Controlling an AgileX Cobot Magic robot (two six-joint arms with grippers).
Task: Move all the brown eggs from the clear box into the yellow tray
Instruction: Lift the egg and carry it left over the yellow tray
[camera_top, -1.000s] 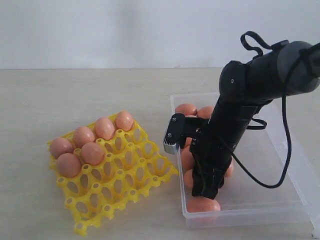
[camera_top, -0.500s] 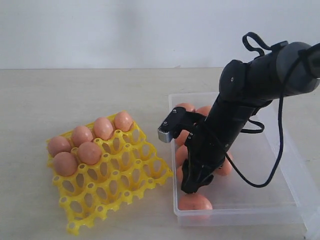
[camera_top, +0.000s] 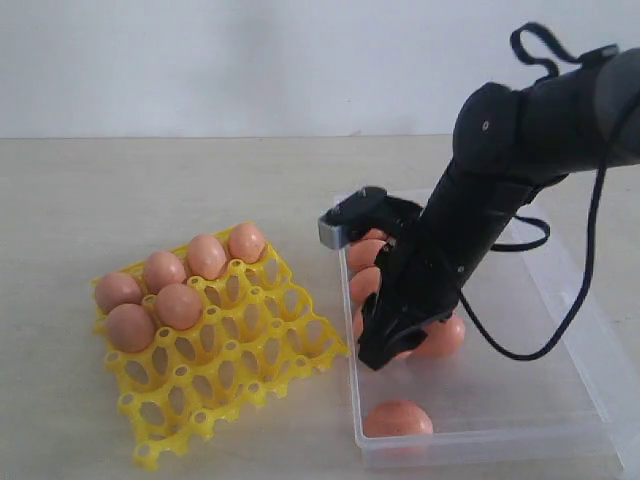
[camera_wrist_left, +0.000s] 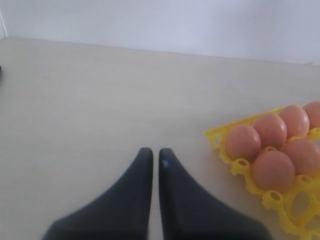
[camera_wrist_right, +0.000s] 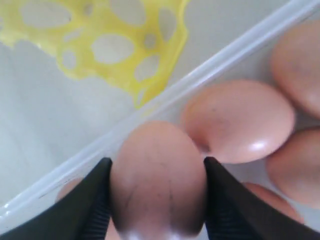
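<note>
Right gripper (camera_wrist_right: 156, 161): jaws clamped on 1 brown egg (camera_wrist_right: 157, 185). A black finger (camera_wrist_right: 95, 195) presses each flank, and the egg's long axis runs along the fingers. In the right wrist view the egg sits in front of the wall of the clear box (camera_wrist_right: 235, 55). At least 4 more brown eggs lie past it inside the box, the nearest (camera_wrist_right: 240, 122) just beside it. A corner of the yellow tray (camera_wrist_right: 150, 60) shows on the far side of that wall, outside the box.

Exterior view: the right arm (camera_top: 500, 190) slants down into the left part of the clear box, its tip close to the left wall. The fingers mostly hide the gripped egg here. Cannot tell whether it is clear of the box floor. Loose eggs seen in the box:
- At least 2 against the left wall, 1 of them (camera_top: 364, 284) partly behind the arm.
- 1 (camera_top: 443, 335) just beside the gripper tip.
- 1 (camera_top: 397, 418) alone near the front wall.

The arm covers part of the box, so no full count. A black cable (camera_top: 560, 340) loops off the arm over the box.

The yellow tray lies on the beige table (camera_top: 150, 180), just left of the box, with 1 corner close to the box wall. Contact cannot be told. It holds 6 brown eggs: 4 in the far row and 2 in the next row.

Left gripper (camera_wrist_left: 152, 151): jaws clenched together, only a thin slit between the tips. It hangs over the table, near the egg-filled edge of the tray.
</note>
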